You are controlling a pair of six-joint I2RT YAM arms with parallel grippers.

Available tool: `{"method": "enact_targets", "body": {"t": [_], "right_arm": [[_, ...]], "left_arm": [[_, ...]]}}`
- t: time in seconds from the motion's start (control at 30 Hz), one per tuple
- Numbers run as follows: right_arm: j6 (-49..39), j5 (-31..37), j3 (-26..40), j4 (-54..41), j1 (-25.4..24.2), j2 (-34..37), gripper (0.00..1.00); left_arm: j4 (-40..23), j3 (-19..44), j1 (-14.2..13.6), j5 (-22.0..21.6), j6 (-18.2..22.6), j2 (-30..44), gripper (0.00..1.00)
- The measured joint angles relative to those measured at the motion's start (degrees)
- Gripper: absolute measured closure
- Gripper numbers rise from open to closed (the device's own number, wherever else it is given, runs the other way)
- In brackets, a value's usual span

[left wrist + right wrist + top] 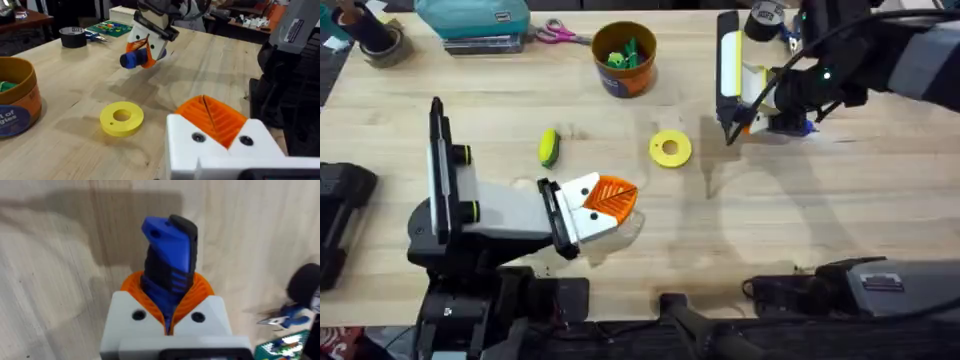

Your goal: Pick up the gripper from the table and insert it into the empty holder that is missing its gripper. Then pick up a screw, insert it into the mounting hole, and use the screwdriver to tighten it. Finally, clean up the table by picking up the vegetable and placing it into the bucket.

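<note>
Right gripper [167, 315] clamped on the screwdriver [170, 255], held above the table [820, 200] at the far right; left gripper [610, 200] low over the table's near middle, orange pads pressed together, grasping nothing; bucket [625, 60] at the far edge, green pieces inside; vegetable [549, 146] lying between bucket and left arm, yellow disc [670, 148] nearby.

1. The table [820, 200] is seen to be of pale wood, with a matt, grained surface.
2. The screwdriver [170, 260] is made of smooth blue plastic with black ribbed grip parts.
3. The right gripper [167, 322] is formed of matt white plastic mounts and orange ribbed pads [200, 287].
4. The yellow ring-shaped disc [121, 118] appears as smooth matt plastic.
5. The bucket [625, 58] is wrapped in a printed, slightly glossy label.
</note>
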Motion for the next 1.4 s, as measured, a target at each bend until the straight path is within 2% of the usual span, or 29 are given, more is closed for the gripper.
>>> {"method": "enact_targets", "body": {"t": [0.33,0.37,0.57,0.67,0.7,0.87,0.9,1.07,1.17,1.27,1.4], "right_arm": [[-4.3,2.1,-0.2,1.4,-1.0,7.6,0.980],[-4.3,2.5,-0.2,1.4,-1.0,7.8,0.951],[-5.2,3.2,0.0,2.6,-1.0,7.5,0.011],[-4.6,3.3,-0.1,2.4,-0.8,7.0,0.007],[-4.3,3.4,-0.1,2.5,-0.7,6.6,0.007],[-1.1,3.4,-0.1,3.5,-0.4,1.3,0.006],[0.1,3.4,-0.1,3.5,-0.4,-0.1,0.006],[8.8,3.3,-0.1,3.6,-0.4,-7.3,0.005],[15.9,3.3,-0.1,4.5,-0.4,-10.9,0.005],[23.9,3.3,-0.1,6.0,-0.4,-14.7,0.005],[34.6,3.3,-0.1,6.4,-0.4,-20.2,0.005]], "left_arm": [[0.0,0.0,0.0,0.0,0.0,0.0,0.996],[0.0,0.0,0.0,0.0,0.0,0.0,0.996],[0.0,0.0,0.0,0.0,0.0,0.0,0.996],[0.0,0.0,0.0,0.0,0.0,0.0,0.995],[0.0,0.0,0.0,0.0,0.2,0.0,0.913],[0.0,0.0,0.0,0.0,0.2,0.0,0.118],[0.0,0.0,0.0,0.0,0.1,0.0,0.042],[0.1,0.0,0.0,-0.1,0.3,0.0,0.016],[1.6,-0.1,0.0,-1.8,-0.1,0.0,0.015],[5.6,-0.2,0.1,-5.9,-2.7,0.0,0.015],[3.4,0.9,1.2,-11.5,-4.7,0.0,0.016]]}}
